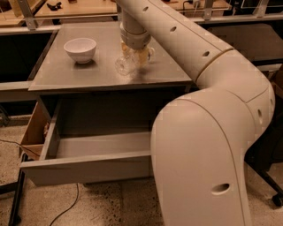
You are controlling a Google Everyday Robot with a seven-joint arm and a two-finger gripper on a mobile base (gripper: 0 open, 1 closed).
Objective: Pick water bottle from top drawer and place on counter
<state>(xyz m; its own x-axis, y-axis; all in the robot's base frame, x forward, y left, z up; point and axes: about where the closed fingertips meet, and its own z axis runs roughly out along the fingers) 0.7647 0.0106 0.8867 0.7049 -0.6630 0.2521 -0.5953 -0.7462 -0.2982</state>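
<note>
The water bottle (124,65) is clear and tilted, with its lower end at or just above the grey counter (66,73), right of centre. My gripper (136,54) points down over it and is shut on the bottle's upper part. The top drawer (88,170) is pulled wide open below the counter. The part of its inside that shows is bare, and my arm hides its right end.
A white bowl (80,49) stands on the counter's left rear. A light wooden tabletop (75,8) lies behind the cabinet. A brown box (34,130) and a cable (70,205) are on the floor at the left. My arm's large body (199,159) fills the right foreground.
</note>
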